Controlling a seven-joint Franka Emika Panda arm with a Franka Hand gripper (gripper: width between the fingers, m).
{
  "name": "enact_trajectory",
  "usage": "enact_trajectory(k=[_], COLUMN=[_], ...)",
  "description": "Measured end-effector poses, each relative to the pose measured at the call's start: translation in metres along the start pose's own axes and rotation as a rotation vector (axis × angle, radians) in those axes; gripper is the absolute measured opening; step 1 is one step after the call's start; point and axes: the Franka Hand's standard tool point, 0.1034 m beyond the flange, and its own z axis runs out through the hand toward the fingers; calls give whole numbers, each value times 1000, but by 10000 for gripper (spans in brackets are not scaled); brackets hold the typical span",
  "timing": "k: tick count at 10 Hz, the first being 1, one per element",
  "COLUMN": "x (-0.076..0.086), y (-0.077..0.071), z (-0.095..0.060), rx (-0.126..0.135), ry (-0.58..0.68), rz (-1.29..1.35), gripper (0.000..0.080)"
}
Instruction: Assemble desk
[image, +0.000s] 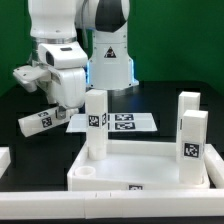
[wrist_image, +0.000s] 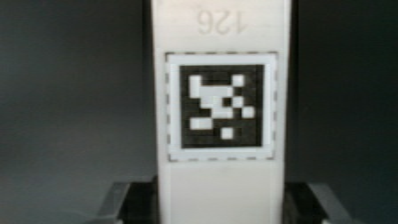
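Note:
The white desk top (image: 150, 168) lies in the foreground, its open round socket (image: 88, 172) at the near corner on the exterior view's left. One white tagged leg (image: 95, 124) stands upright at its far corner on that side. Two more legs (image: 188, 108) (image: 193, 145) stand on its right side. A fourth leg (image: 38, 121) lies slanted left of the marker board. My gripper (image: 66, 106) is over its right end. In the wrist view this leg (wrist_image: 219, 100) fills the middle, and my gripper (wrist_image: 221, 205) has its dark pads against both of the leg's sides.
The marker board (image: 125, 122) lies on the black table behind the desk top. The robot base (image: 110, 55) stands at the back. A white piece (image: 3, 158) pokes in at the exterior view's left edge.

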Motion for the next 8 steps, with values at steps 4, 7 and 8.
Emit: enact_trajectory(k=[4, 7, 8], x=[5, 15, 13], y=[-17, -16, -18], z=[8, 16, 16], rx=[88, 118, 121], ry=[85, 135, 134], rz=[-387, -527, -517], gripper=[285, 285, 285])
